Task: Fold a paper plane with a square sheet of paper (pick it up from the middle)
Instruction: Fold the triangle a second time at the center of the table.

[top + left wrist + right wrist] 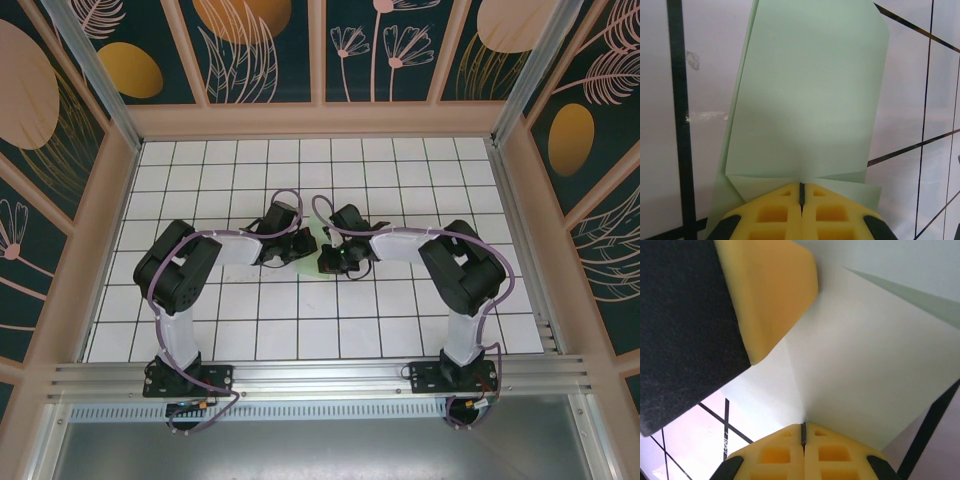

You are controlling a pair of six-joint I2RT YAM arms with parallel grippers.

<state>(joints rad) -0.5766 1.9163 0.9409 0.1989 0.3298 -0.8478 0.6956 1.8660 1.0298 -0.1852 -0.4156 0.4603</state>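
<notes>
left pincer (801, 192): both yellow fingers clenched tip to tip, no gap. the tips sit on the square sheet of paper (805, 100), just where two small flaps meet at a crease. cannot tell whether a pinch of paper is caught between the tips or they only bear down on it. the sheet is partly folded: a long mint panel runs straight ahead of the tips, with a layered edge on its left and a clipped corner far right.

right pincer (803, 429): also clenched, tips on the sheet where creases converge just ahead. the left pincer's finger (770, 290) hangs close, up and to its left.

top view: the pincers face each other, nearly touching, with the sheet under and between them on the white gridded table (400, 180).

judgement: the closed tips serve as blunt pressers, one pinning the sheet while the other sharpens a fold. not a dart yet.
</notes>
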